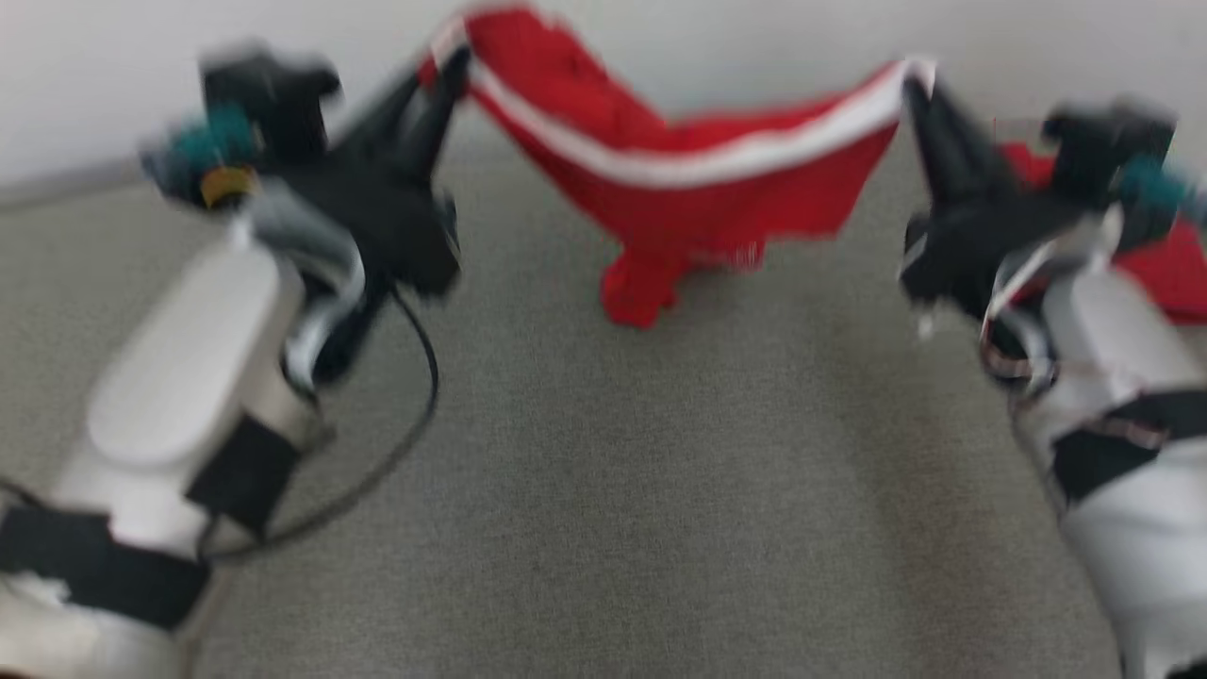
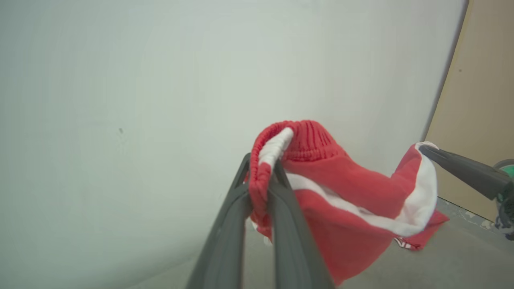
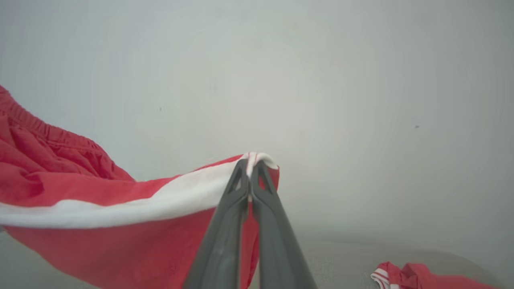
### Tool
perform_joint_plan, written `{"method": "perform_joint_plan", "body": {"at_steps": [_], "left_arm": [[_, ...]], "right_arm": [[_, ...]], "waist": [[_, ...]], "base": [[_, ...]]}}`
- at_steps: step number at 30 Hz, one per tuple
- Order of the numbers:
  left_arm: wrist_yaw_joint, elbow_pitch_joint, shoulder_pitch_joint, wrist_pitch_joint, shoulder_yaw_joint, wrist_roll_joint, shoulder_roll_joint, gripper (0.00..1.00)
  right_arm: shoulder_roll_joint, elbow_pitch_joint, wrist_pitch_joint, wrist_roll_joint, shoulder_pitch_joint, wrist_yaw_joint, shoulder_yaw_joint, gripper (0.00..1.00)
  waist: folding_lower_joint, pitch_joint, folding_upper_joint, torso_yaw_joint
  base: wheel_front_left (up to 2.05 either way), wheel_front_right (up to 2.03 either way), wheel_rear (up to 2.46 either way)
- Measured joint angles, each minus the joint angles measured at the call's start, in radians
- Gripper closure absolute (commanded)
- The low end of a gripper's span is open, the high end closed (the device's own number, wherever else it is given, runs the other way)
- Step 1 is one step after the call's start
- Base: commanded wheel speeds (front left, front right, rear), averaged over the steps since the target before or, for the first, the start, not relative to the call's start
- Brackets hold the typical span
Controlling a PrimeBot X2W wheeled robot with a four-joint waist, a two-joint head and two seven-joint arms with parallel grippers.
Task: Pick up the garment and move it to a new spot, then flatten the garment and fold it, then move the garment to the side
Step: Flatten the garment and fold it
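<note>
The garment (image 1: 698, 179) is a pair of red shorts with a white side stripe, hanging in the air between both grippers above the grey table. My left gripper (image 1: 453, 58) is shut on its elastic waistband end; in the left wrist view the waistband (image 2: 297, 138) bunches over the shut fingers of that gripper (image 2: 263, 168). My right gripper (image 1: 913, 83) is shut on the striped end, and the right wrist view shows this gripper (image 3: 249, 166) pinching the white stripe (image 3: 160, 198). The garment sags in the middle, and its lowest fold (image 1: 641, 288) hangs close to the table.
A second red garment (image 1: 1165, 264) lies on the grey table (image 1: 603, 490) at the far right, partly behind my right arm, and appears low right in the right wrist view (image 3: 417, 277). A pale wall (image 1: 717, 47) stands close behind. A tan panel (image 2: 482, 100) borders the wall.
</note>
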Motion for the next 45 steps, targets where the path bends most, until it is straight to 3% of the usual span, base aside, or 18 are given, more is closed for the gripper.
{"method": "perform_joint_plan", "body": {"at_steps": [1, 7, 10, 14, 25, 30, 34, 43, 45], "left_arm": [[0.000, 0.000, 0.000, 0.000, 0.000, 0.000, 0.000, 1.00], [-0.004, 0.147, -0.365, 0.082, 0.045, -0.050, -0.011, 1.00], [0.018, 0.236, -0.539, 0.085, 0.090, -0.062, -0.027, 1.00], [0.017, 0.329, -0.714, 0.065, 0.080, -0.032, -0.041, 1.00], [0.001, 0.522, -0.947, -0.001, 0.068, -0.028, -0.072, 1.00], [0.000, 0.572, -0.941, -0.047, 0.067, -0.054, -0.083, 1.00], [-0.004, 0.540, -0.849, -0.113, 0.061, -0.111, -0.102, 1.00], [-0.004, 0.318, -0.394, -0.230, -0.005, -0.159, -0.043, 1.00], [0.018, 0.249, -0.274, -0.239, 0.000, -0.162, -0.031, 1.00]], "right_arm": [[0.000, 0.000, 0.000, 0.000, 0.000, 0.000, 0.000, 1.00], [-0.008, 0.109, 0.084, 0.050, -0.397, 0.000, -0.001, 1.00], [-0.001, 0.171, 0.110, 0.049, -0.589, 0.000, 0.003, 1.00], [0.006, 0.266, 0.109, 0.005, -0.799, 0.000, 0.015, 1.00], [0.059, 0.472, 0.056, -0.069, -1.084, 0.000, 0.040, 1.00], [0.069, 0.505, 0.019, -0.053, -1.089, 0.000, 0.087, 1.00], [0.053, 0.456, -0.042, 0.003, -1.003, 0.000, 0.147, 1.00], [-0.094, 0.173, -0.112, 0.193, -0.519, 0.000, 0.279, 1.00], [-0.139, 0.097, -0.111, 0.224, -0.391, 0.000, 0.286, 1.00]], "waist": [[0.0000, 0.000, 0.0000, 0.000], [0.0002, 0.122, 0.0001, -0.004], [0.0002, 0.191, 0.0001, -0.007], [0.0003, 0.280, 0.0001, -0.011], [0.0002, 0.453, 0.0002, -0.030], [0.0003, 0.487, 0.0002, -0.037], [0.0001, 0.482, 0.0002, -0.034], [-0.0002, 0.380, -0.0001, -0.032], [-0.0003, 0.349, -0.0002, -0.033]], "base": [[0.00, 0.00, 0.00], [0.00, 0.00, 0.00], [0.00, 0.00, 0.00], [0.00, 0.00, 0.00], [0.00, 0.00, 0.00], [0.00, 0.00, 0.00], [0.00, 0.00, 0.00], [0.00, 0.00, 0.00], [0.00, 0.00, 0.00]]}}
